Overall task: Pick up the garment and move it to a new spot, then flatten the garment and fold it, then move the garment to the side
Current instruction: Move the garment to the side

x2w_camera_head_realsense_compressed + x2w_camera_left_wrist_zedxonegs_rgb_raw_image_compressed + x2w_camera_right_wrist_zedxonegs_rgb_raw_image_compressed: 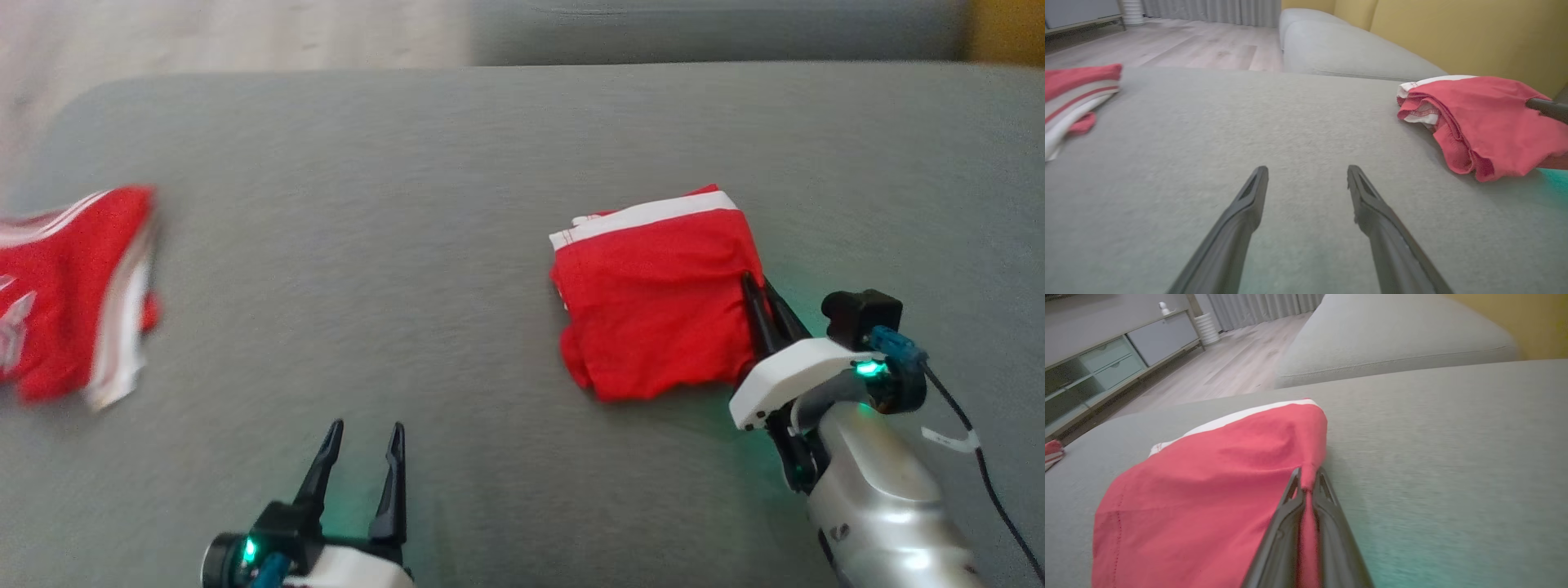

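Right tool (pixel 1309 473): fingers together, clamped on the right-hand edge of the folded red garment (pixel 653 302), with a ridge of cloth pinched between them. The edge grip probably serves to drag the bundle sideways without undoing the fold.
Left tool (pixel 366 433): fingers apart and empty, low over the grey sofa cushion (pixel 457 204), well left of the folded garment, likely parked clear of it.
Folded garment: a compact square flat on the cushion, white band along its far edge.
Second red-and-white garment (pixel 65 294): far left of the folded garment, blurred and cut off by the frame.
Hidden: how many layers the pinch holds.
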Tool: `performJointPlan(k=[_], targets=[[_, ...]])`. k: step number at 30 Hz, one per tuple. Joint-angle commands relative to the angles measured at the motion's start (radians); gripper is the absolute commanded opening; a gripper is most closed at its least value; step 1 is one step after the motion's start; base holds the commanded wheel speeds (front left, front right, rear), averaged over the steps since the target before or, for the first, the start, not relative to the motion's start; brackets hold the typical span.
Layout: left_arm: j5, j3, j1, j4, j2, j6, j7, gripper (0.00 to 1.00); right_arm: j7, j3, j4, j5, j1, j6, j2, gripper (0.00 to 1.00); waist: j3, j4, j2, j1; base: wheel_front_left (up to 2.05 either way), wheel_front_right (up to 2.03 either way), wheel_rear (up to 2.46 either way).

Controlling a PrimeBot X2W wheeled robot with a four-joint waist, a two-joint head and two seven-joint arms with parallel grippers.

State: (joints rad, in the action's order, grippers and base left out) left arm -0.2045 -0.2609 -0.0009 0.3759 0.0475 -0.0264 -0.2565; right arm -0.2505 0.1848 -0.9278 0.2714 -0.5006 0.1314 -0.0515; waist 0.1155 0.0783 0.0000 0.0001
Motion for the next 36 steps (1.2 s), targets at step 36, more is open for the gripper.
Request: performJointPlan(k=[36], targets=[[0.095, 0.037, -0.189, -0.01, 0.004, -0.064, -0.005, 1.0, 0.002, -0.463, -0.011, -0.498, -0.311, -0.001, -0.207, 0.0, 0.222, -0.299, 0.0, -0.0001, 0.0, 0.0, 0.0]])
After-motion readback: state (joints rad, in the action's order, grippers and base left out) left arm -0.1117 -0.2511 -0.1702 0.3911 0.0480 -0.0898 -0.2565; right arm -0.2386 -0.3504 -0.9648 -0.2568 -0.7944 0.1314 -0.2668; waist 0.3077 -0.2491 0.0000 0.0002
